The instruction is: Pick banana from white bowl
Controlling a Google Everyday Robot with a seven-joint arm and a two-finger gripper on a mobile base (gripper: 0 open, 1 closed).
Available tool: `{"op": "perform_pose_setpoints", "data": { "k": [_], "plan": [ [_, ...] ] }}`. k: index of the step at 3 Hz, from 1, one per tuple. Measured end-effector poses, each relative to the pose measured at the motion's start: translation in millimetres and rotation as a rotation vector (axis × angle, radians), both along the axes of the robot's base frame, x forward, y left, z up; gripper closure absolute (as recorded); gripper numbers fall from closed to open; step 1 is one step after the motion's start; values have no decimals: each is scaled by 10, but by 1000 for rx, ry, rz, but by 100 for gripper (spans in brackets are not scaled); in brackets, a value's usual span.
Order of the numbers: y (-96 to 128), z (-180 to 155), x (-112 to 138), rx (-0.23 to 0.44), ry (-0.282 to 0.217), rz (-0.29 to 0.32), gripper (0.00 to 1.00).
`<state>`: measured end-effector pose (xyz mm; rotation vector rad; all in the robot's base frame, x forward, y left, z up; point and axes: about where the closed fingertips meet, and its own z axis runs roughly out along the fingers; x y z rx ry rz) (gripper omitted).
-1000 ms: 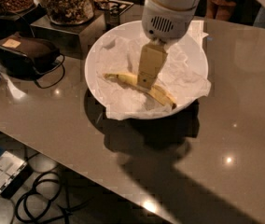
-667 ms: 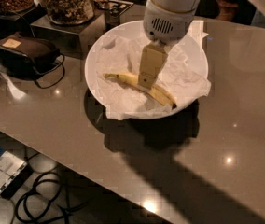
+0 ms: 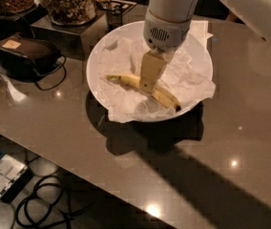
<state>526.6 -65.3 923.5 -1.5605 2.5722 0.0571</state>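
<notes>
While the gripper [image 3: 147, 84] is hanging low inside the white bowl [image 3: 90, 73], it is reaching right down onto the middle of the banana [image 3: 168, 98]. The bowl is sitting near the far edge of the bench [image 3: 250, 142], a bit toward the far left corner. The banana is lying on the crinkly paper [image 3: 190, 78] in it. The gripper is hiding the banana's middle, so I cannot tell if it is squeezing the banana or is loose around it. I think the grabbing step is going on. The next move is calling for a firm but gentle squeeze, then a straight lift up over the rim without dragging the paper along.
</notes>
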Motion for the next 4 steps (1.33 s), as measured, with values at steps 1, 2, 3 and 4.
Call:
{"op": "perform_pose_setpoints", "data": {
  "k": [1, 2, 3, 4],
  "plan": [
    [-2, -111, 65, -6, 26, -17, 34],
    [-3, -192, 120, -12, 43, -29, 36],
    [-38, -261, 188, -13, 60, -45, 34],
    [-60, -381, 251, -15, 90, -56, 36]
  ]
}}
